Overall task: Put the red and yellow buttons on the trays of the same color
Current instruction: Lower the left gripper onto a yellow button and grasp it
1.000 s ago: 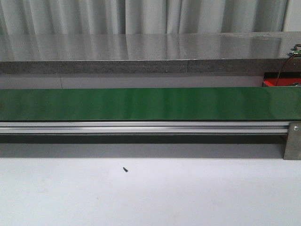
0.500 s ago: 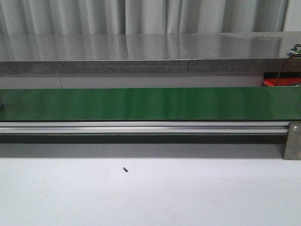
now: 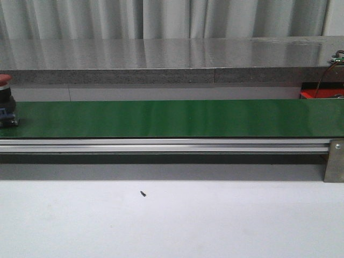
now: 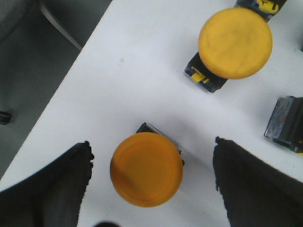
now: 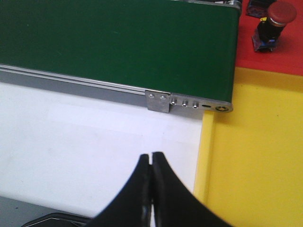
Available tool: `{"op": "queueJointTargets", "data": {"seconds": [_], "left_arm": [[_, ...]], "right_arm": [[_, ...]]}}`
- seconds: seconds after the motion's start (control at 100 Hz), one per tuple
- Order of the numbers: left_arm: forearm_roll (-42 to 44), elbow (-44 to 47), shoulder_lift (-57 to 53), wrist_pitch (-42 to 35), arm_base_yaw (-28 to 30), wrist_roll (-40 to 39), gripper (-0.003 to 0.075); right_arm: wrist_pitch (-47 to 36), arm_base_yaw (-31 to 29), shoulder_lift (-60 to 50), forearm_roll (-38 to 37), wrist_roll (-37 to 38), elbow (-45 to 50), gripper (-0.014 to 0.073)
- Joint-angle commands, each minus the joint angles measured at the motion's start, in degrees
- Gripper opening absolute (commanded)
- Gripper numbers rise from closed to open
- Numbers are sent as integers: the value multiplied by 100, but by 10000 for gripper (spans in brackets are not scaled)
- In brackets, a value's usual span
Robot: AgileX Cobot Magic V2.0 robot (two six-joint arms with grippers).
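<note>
A red button (image 3: 4, 100) rides at the far left end of the green conveyor belt (image 3: 172, 118) in the front view. My left gripper (image 4: 152, 147) is open above a white surface, its fingers either side of a yellow button (image 4: 146, 169) without touching it. A second yellow button (image 4: 235, 42) stands farther off. My right gripper (image 5: 151, 157) is shut and empty over the white table, beside the yellow tray (image 5: 255, 151). Another red button (image 5: 272, 22) stands on the red tray (image 5: 284, 52) past the belt's end.
A dark button base (image 4: 285, 123) lies at the edge of the left wrist view. The white surface's edge (image 4: 57, 90) drops to a dark floor. An aluminium rail (image 3: 161, 145) runs along the belt's front. A small black speck (image 3: 143, 193) lies on the table.
A red button has come into the front view at the belt's far left end; one second ago the belt was bare there.
</note>
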Motion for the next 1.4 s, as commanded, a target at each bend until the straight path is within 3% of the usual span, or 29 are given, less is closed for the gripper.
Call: {"op": "queueJointTargets", "data": {"seconds": [0.0, 0.22, 0.48, 0.62, 0.96, 1.39], "left_arm": [[11, -196, -191, -282, 14, -55, 525], [63, -196, -15, -387, 14, -55, 481], [63, -229, -26, -490, 14, -55, 187], [63, -229, -130, -280, 14, -55, 90], [-17, -229, -1254, 470, -193, -55, 82], [-97, -215, -1950, 959, -1878, 126, 83]], "right_arm": [[-274, -9, -15, 96, -49, -141, -70], [-279, -9, -15, 96, -49, -141, -70], [-279, -9, -15, 96, -49, -141, -70], [-279, -9, -15, 96, -49, -141, -70], [-279, -9, -15, 96, -49, -141, -70], [-279, -9, -15, 96, -49, -141, -70]]}}
